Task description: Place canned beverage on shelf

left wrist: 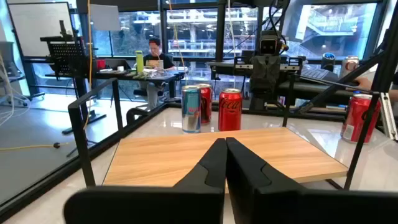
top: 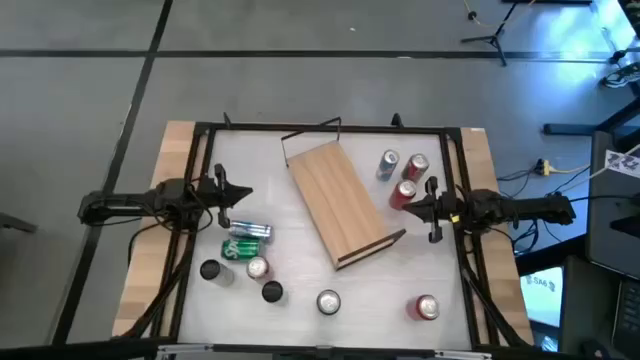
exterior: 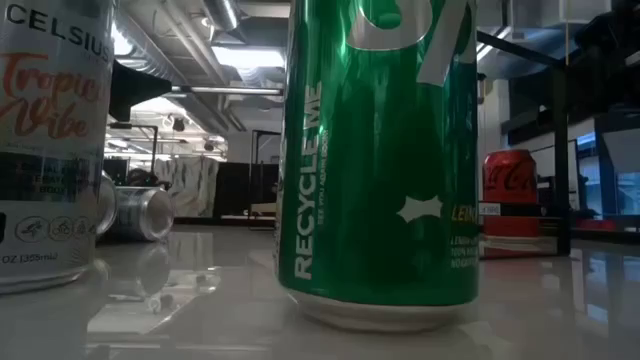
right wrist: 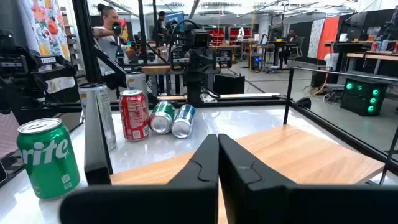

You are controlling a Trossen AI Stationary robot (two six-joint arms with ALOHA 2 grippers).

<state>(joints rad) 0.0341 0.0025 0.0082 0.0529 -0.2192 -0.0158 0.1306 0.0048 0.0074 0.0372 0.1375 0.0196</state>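
A tall green aluminium can (exterior: 382, 160) stands upright on the glossy white desk (exterior: 200, 290), a red cola can (exterior: 512, 190) behind it.

The shelf (top: 337, 203) lies slantwise at the middle of the table (top: 300, 310), between the left gripper (top: 243, 196) and the right gripper (top: 396, 207). Three cans (top: 402, 176) stand just right of it, by the right gripper. Other cans (top: 245, 250) sit at the table's front left, two more (top: 328, 302) along the front edge.

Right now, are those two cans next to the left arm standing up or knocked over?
Knocked over. Both cans lie on their sides on the table, and the right wrist view shows their round ends facing the camera.
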